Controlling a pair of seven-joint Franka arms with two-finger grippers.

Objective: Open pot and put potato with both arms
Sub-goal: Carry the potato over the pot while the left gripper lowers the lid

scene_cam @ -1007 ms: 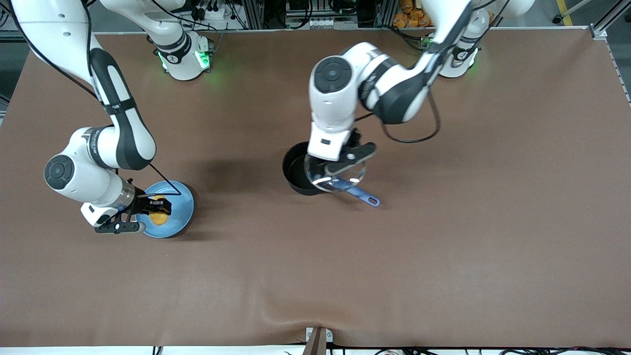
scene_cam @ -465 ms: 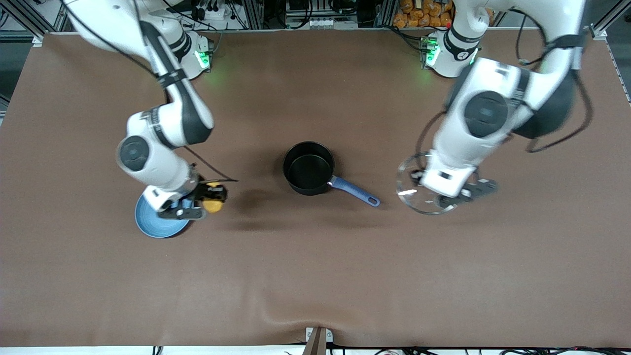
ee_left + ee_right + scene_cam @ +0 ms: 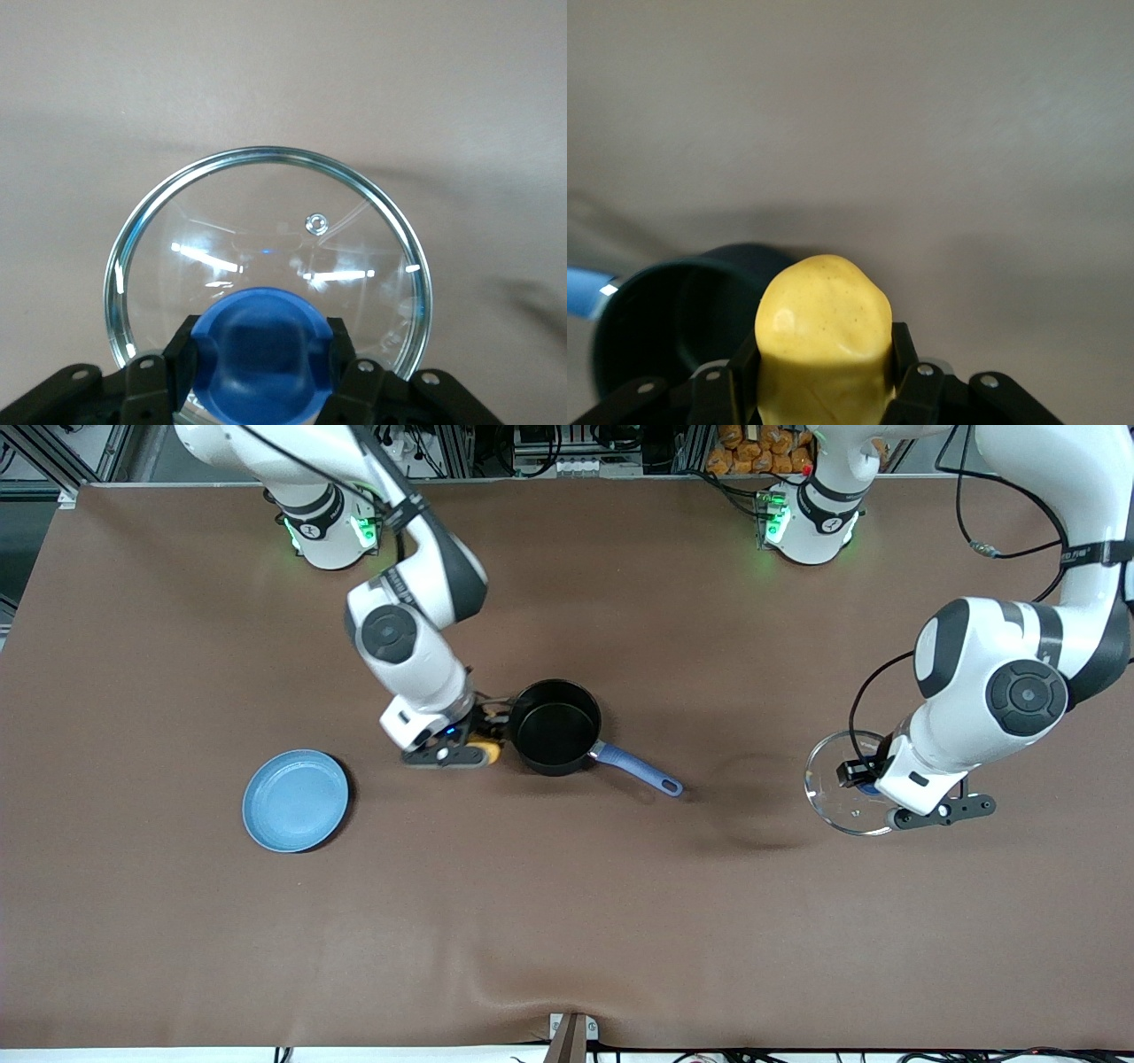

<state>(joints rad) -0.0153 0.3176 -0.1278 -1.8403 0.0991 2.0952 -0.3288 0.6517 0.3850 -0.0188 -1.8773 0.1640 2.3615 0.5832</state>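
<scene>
The black pot [image 3: 555,727] stands open mid-table, its blue handle [image 3: 638,771] pointing toward the left arm's end; it also shows in the right wrist view [image 3: 673,319]. My right gripper [image 3: 483,744] is shut on the yellow potato [image 3: 485,750] and holds it in the air right beside the pot's rim, on the right arm's side. In the right wrist view the potato [image 3: 824,341] sits between the fingers [image 3: 737,367]. My left gripper [image 3: 864,777] is shut on the blue knob [image 3: 263,359] of the glass lid [image 3: 840,795], over the table toward the left arm's end.
The light-blue plate [image 3: 295,801] lies bare toward the right arm's end, nearer the front camera than the pot. A bracket [image 3: 571,1036] sits at the table's front edge.
My right gripper lifted the potato off the plate and carried it to the pot's rim. My left gripper carried the lid off the pot toward the left arm's end.
</scene>
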